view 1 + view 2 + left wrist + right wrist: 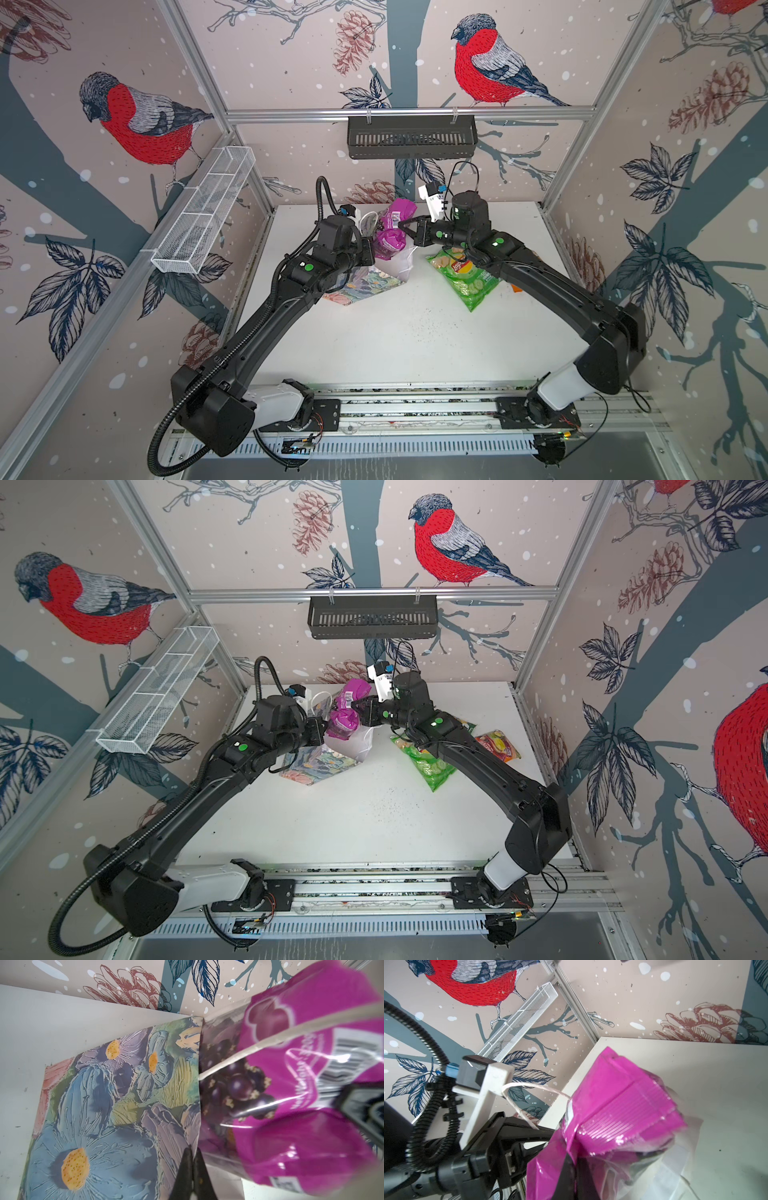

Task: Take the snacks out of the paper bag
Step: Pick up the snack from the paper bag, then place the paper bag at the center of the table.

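A crinkly purple foil packet (392, 237) is being drawn by the pinching right gripper (405, 227) from a floral paper bag (365, 286) clamped at its rim by the left gripper (192, 1153); lifting it clear seems needed next.

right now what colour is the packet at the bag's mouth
Packet: bright purple-pink, clearest in the left wrist view.

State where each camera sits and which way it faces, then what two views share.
Top views: above the robot's base, looking down on the table, the left arm, the right arm and the green chip bag.
Left wrist: on the left arm, facing along the left gripper, shut on the paper bag's edge; its fingertips show.
Right wrist: on the right arm, facing along the right gripper, shut on the purple packet; the left arm shows too.
Shared: both wrist views show the purple packet.
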